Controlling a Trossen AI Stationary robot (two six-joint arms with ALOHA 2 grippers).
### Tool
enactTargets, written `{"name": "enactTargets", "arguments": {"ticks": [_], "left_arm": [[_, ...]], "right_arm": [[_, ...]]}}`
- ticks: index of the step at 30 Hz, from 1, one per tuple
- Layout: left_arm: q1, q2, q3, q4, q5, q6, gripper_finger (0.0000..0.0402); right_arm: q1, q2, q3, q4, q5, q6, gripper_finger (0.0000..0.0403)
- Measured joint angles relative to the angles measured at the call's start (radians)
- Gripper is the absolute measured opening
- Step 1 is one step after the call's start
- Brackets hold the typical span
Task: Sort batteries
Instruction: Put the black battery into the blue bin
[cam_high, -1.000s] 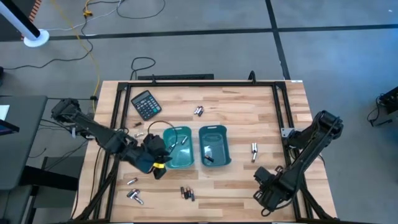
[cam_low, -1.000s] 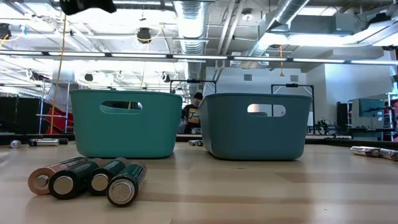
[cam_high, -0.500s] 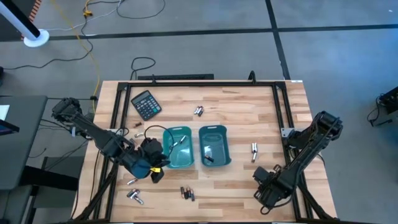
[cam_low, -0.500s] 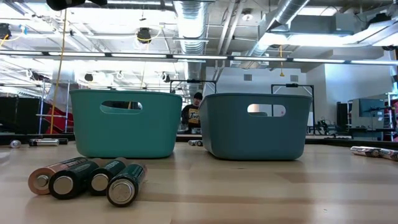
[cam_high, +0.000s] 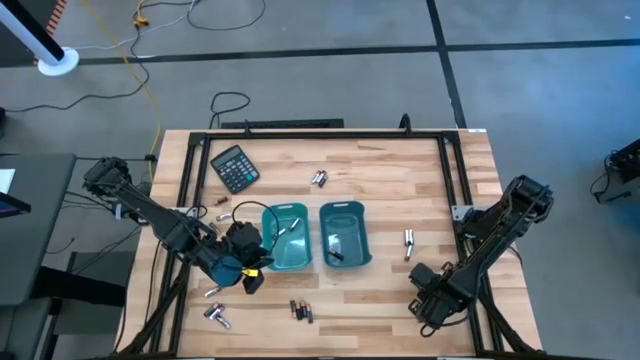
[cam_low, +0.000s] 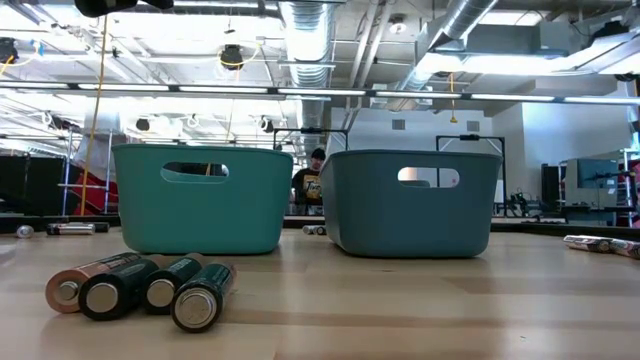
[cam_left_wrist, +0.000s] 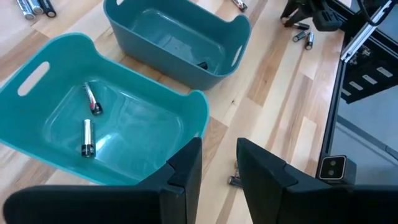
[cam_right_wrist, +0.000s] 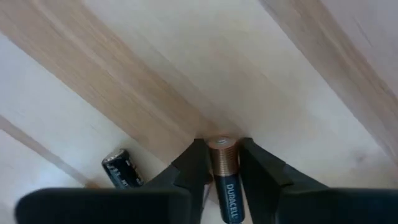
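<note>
jaws of the left gripper (cam_left_wrist: 217, 163) are hanging slightly parted and empty, just beside the near rim of the teal bin (cam_left_wrist: 186, 106), which is holding two silvery batteries (cam_left_wrist: 87, 137). jaws of the right gripper (cam_right_wrist: 217, 163) are closing around a copper-topped battery (cam_right_wrist: 225, 177) on the table (cam_right_wrist: 292, 81). most cells are lying loose, unsorted.

Grey concrete floor (cam_high: 330, 85) all round the light wood worktop (cam_high: 400, 190), with dark seam lines and a yellow cable (cam_high: 150, 100) trailing off toward 11 o'clock. Overhead it's exposed silver ducting (cam_low: 310, 30), pipes and long strip lights (cam_low: 300, 92).
</note>
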Motion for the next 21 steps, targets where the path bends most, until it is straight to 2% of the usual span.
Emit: {"name": "enactTargets", "arguments": {"ticks": [7,13,17,21], "left_arm": [[0.0,0.0,0.0,-0.001,-0.004,0.0,0.0096],[0.0,0.0,0.0,-0.006,-0.022,0.008,0.0096],[0.001,0.0,0.0,-0.023,-0.025,0.022,0.0096],[0.001,0.0,-0.002,-0.057,-0.031,0.059,0.0096]], "right_arm": [[-0.004,0.0,-0.009,-0.02,0.005,0.001,0.0069],[-0.013,-0.006,-0.01,-0.045,0.007,0.001,0.0061],[-0.027,-0.057,-0.019,-0.069,0.01,0.013,0.006],[-0.041,-0.147,-0.021,-0.181,0.073,0.069,0.0059]]}}
